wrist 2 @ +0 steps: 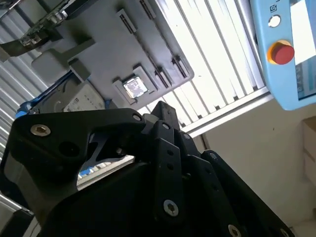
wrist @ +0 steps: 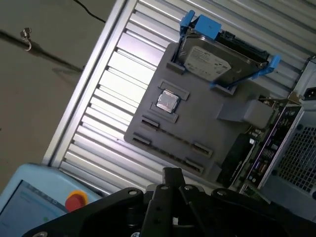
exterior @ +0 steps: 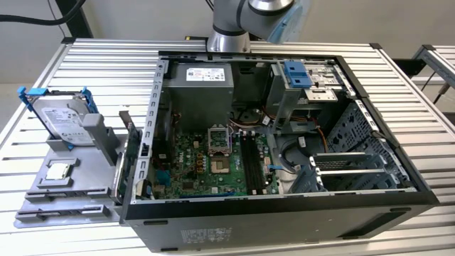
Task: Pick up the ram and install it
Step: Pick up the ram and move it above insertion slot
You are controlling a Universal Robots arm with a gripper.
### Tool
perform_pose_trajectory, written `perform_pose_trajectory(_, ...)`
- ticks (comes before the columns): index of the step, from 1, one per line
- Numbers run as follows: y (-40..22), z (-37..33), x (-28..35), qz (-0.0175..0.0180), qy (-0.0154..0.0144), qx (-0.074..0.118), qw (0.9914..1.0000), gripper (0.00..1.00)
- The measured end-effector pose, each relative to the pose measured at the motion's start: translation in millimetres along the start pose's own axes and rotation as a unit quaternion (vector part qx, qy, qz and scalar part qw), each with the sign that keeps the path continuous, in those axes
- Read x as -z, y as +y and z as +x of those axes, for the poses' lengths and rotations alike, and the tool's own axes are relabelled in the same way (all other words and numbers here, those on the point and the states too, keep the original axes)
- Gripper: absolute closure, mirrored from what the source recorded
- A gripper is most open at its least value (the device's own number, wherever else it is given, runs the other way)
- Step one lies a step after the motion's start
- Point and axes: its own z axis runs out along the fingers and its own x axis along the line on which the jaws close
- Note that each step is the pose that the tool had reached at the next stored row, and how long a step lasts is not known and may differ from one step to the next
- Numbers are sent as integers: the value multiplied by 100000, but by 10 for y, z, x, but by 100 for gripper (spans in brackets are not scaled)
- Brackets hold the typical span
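Ram seemingly well apart from gripper

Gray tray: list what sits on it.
A hard drive in blue brackets stands on edge and a processor chip lies flat on the gray tray, with two ram sticks and an expansion card on edge; the drive covers its slot.

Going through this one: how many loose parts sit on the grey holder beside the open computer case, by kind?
Hard drive in blue brackets: 1
Processor chip: 1
Ram sticks, standing on edge in the long slotted holders: 2
Expansion card, standing at the case side: 1
Total on the grey holder: 5
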Motion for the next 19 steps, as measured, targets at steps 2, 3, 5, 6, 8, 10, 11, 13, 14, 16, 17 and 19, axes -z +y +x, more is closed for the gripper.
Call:
perform_pose_trajectory(2,0,0,0,-4,60,1798,99984,100)
perform_pose_trajectory(3,0,0,0,-8,91,2775,99961,100)
perform_pose_trajectory(5,0,0,0,-10,150,4572,99895,100)
perform_pose_trajectory(6,0,0,0,-8,174,5490,99849,100)
perform_pose_trajectory(8,0,0,0,8,204,7318,99732,100)
perform_pose_trajectory(10,-1,0,0,42,227,9118,99583,100)
perform_pose_trajectory(11,-1,0,0,53,238,10038,99495,100)
perform_pose_trajectory(13,-1,0,0,65,275,11794,99302,100)
perform_pose_trajectory(14,0,0,0,69,302,12717,99188,100)
perform_pose_trajectory(16,0,0,0,77,346,14517,98940,100)
perform_pose_trajectory(17,0,0,0,87,356,15438,98800,100)
perform_pose_trajectory(19,0,0,0,115,361,17218,98506,100)
